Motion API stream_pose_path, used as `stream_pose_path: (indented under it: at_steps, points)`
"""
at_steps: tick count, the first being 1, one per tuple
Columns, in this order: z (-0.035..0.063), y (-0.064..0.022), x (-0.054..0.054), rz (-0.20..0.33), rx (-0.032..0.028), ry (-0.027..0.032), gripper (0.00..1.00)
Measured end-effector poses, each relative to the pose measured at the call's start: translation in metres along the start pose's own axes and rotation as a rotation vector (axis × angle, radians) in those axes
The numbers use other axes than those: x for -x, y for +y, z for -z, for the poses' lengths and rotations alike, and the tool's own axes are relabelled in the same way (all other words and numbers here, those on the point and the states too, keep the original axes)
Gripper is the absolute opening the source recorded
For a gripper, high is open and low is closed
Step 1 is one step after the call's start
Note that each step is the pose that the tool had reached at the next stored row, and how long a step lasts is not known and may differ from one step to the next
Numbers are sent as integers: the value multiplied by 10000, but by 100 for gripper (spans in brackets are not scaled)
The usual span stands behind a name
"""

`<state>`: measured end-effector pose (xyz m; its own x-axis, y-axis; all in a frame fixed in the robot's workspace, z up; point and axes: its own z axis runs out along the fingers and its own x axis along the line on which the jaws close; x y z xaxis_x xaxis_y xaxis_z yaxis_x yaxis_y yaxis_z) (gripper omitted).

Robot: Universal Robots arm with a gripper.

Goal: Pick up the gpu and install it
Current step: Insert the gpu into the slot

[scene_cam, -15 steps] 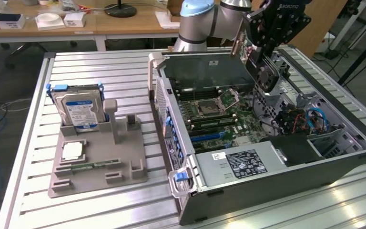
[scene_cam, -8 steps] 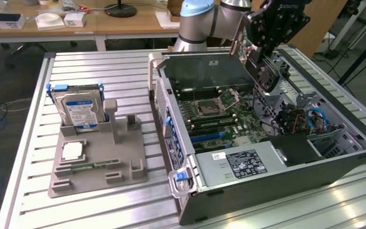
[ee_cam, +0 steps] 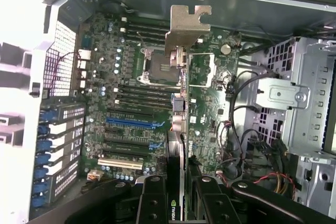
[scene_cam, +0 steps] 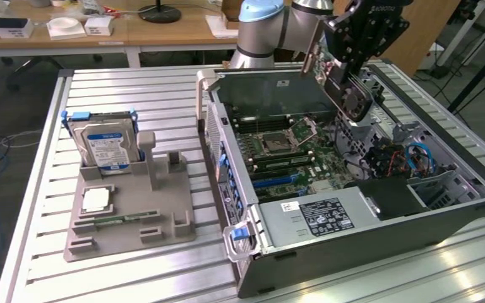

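My gripper point(scene_cam: 350, 71) is shut on the gpu point(scene_cam: 348, 96), a dark flat card that hangs above the open computer case point(scene_cam: 251, 252), over its far side. In the wrist view the gpu point(ee_cam: 176, 145) appears edge-on between the black fingers point(ee_cam: 152, 200), its silver bracket point(ee_cam: 187, 24) pointing away from the camera. Below it lies the green motherboard point(ee_cam: 131, 77) with its blue expansion slot point(ee_cam: 134, 121) and a white slot point(ee_cam: 119, 162). The card is clear of the board and touches no slot.
A grey holder point(scene_cam: 129, 218) stands at the exterior view's left with a blue-labelled hard drive point(scene_cam: 103, 146) upright in it and a green memory stick point(scene_cam: 124, 219) lying flat. Inside the case are the power supply point(scene_cam: 327, 216), drive cage point(ee_cam: 299, 103) and loose cables point(ee_cam: 247, 150).
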<state>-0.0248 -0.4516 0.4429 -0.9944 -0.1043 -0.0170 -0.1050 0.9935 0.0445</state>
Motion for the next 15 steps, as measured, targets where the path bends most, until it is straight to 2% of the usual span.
stream_pose_path:
  at_steps: [15]
  points:
    - [-2, 3, 0, 808, 14, 36, 26]
